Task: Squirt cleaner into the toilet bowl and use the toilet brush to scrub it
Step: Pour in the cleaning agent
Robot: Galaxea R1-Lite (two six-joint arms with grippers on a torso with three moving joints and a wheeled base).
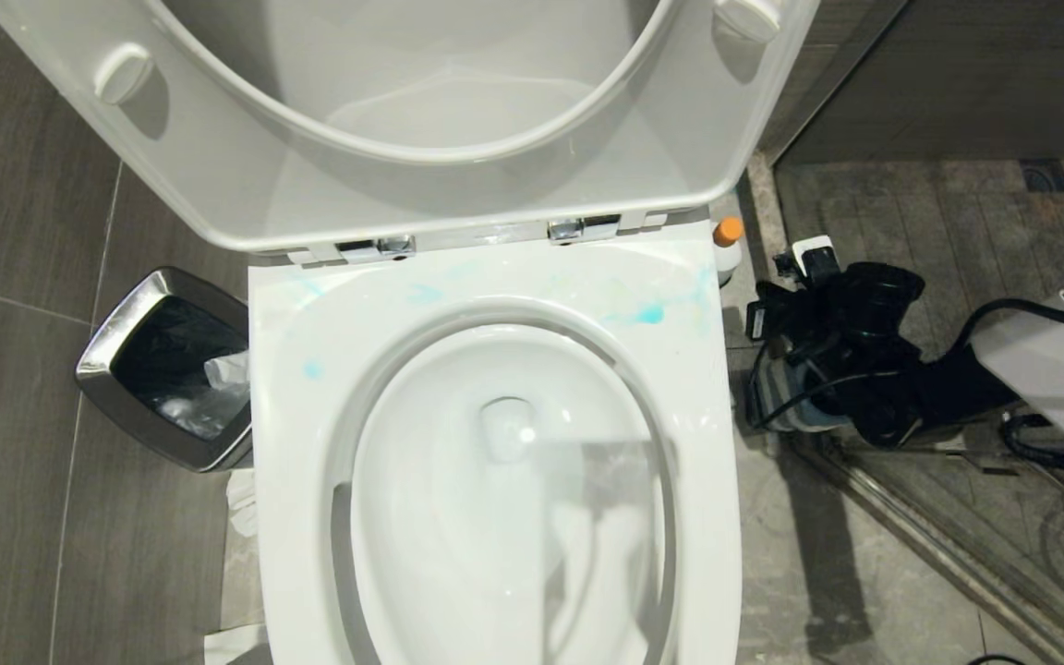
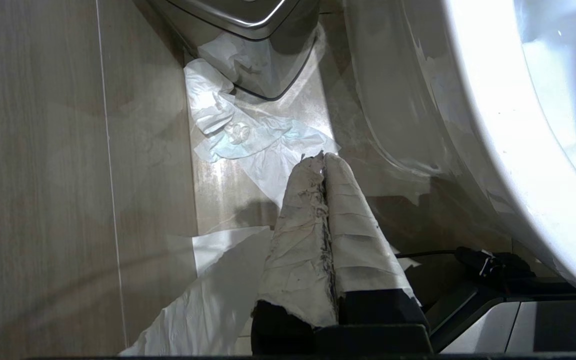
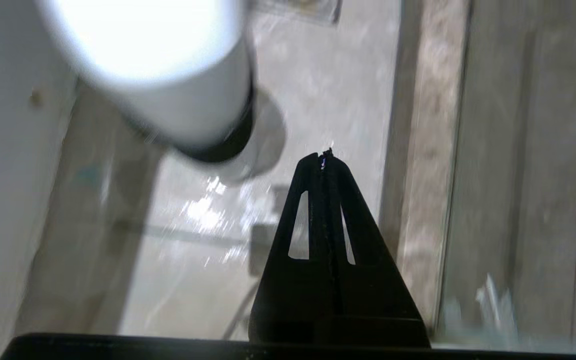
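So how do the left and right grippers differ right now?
The left gripper has fingers wrapped in worn, dirty white covering; the right gripper has bare black fingers with slots. The left gripper points at crumpled tissue on the floor between the waste bin and the toilet; the right gripper points at wet floor beside a white cylinder. Both are shut and hold nothing.

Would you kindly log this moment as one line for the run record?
right gripper: shut, empty, floor right of toilet | left gripper: shut, parked low by bin | cleaner: standing right of toilet | turquoise smears on rim
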